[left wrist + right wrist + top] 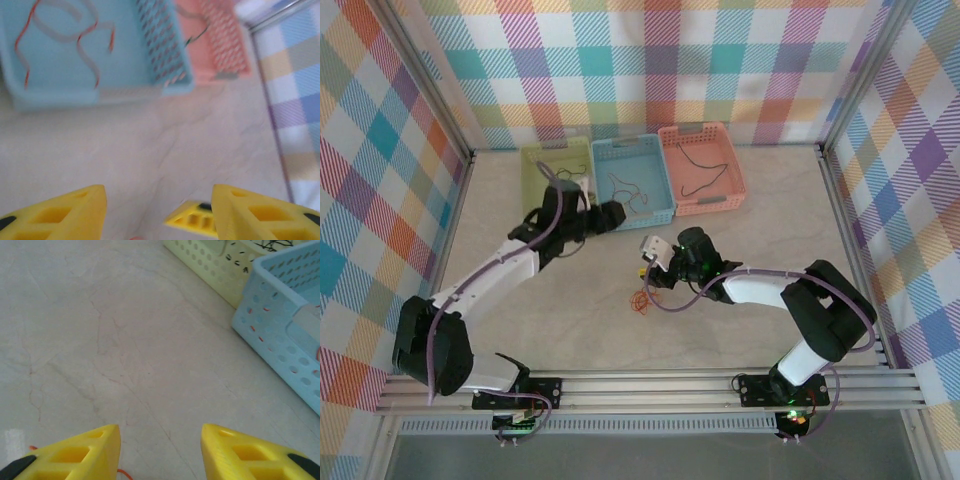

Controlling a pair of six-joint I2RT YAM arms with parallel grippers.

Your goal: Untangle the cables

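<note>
Near centre: small clump of thin orange wires (640,298), loose on pale marble-look tabletop (740,230). My right pincer (160,432) just beside it, yellow fingers wide, empty. Farther off, my left pincer (159,192), also wide and empty, near blue plastic basket (165,60) holding red wire (111,40). Risk: pinching several strands together would tighten the knot

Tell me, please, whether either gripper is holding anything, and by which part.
Nothing is held. The left gripper and the right gripper are both open over bare table; the orange cables lie loose near the right one.
</note>
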